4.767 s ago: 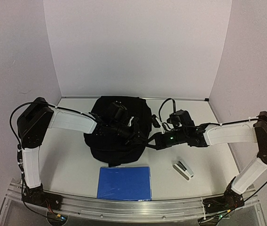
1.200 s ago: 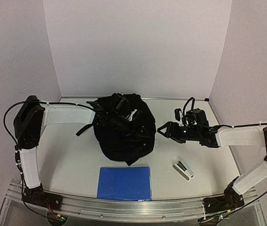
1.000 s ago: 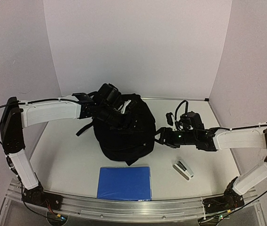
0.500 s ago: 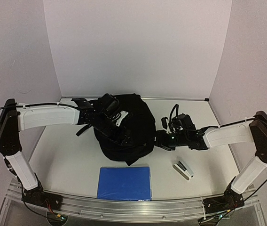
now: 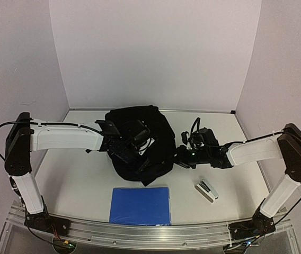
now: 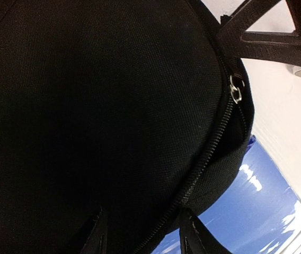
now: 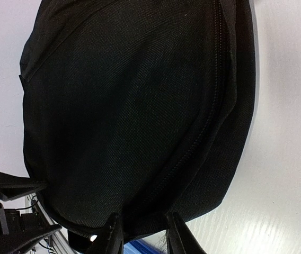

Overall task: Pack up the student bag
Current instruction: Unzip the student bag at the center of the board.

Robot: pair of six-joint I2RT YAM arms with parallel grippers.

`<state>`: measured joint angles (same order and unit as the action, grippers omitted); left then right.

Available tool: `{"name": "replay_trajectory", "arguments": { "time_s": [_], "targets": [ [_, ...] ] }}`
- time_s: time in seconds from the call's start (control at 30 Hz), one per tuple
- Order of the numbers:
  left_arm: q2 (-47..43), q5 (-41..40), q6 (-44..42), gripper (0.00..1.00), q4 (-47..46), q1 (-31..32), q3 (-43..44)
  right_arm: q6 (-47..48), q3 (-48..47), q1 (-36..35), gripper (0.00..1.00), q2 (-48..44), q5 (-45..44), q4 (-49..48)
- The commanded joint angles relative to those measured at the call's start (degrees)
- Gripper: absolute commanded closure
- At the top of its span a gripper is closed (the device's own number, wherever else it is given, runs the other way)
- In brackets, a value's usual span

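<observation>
The student bag (image 5: 156, 132) is a black fabric backpack lying mid-table. My left gripper (image 5: 138, 142) rests on its top front. In the left wrist view the left gripper (image 6: 142, 241) is open, its fingers (image 6: 95, 239) straddling bag fabric (image 6: 87, 106) and the zipper line, with the silver zipper pull (image 6: 236, 91) off to the right. My right gripper (image 5: 180, 156) is at the bag's right edge. In the right wrist view the right gripper (image 7: 142, 235) is closing on a fold of the bag's rim (image 7: 140, 106).
A blue notebook (image 5: 140, 205) lies flat near the front edge, just below the bag; it also shows in the left wrist view (image 6: 246, 211). A small stapler (image 5: 206, 189) lies front right. White walls close in the back and both sides.
My left gripper moved left over the bag. My right gripper opened and is now closing on the bag's right edge. The bag sank lower.
</observation>
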<state>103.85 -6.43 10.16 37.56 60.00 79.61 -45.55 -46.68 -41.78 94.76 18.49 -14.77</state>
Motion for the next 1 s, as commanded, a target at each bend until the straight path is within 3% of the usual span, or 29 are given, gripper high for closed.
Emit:
{"name": "replay_trajectory", "arguments": {
  "time_s": [0.0, 0.13, 0.3, 0.47, 0.6, 0.8, 0.97],
  "targets": [
    [1.4, -6.0, -1.2, 0.63, 1.6, 1.1, 3.7, -0.6, -0.8, -0.1, 0.71, -1.6, -1.7, -2.0],
    [1.3, -9.9, -0.8, 0.88, 1.8, 2.1, 4.4, -0.9, -0.9, -0.1, 0.71, -2.1, -2.1, -2.0],
    [-1.6, -10.3, 0.5, 0.99, -0.8, 2.2, 3.7, -1.1, -1.0, -0.1, 0.73, -3.8, -3.2, -2.0],
    [-4.8, -7.7, 1.9, 1.0, -4.8, 2.3, 1.4, -1.5, -1.0, -0.1, 0.78, -5.2, -3.5, -2.0],
    [-7.0, -7.1, 3.5, 1.0, -7.5, 2.2, -0.3, -1.4, -1.3, -0.1, 0.9, -5.4, -3.2, -2.0],
    [-8.7, -5.6, 4.4, 1.0, -9.5, 2.2, -1.9, -1.6, -1.2, -0.1, 0.99, -5.6, -3.2, -2.1],
    [-8.2, -5.7, 4.8, 1.0, -7.9, 2.1, -1.6, -1.6, -0.5, -0.2, 1.0, -8.3, -6.9, -2.2]
  ]
}}
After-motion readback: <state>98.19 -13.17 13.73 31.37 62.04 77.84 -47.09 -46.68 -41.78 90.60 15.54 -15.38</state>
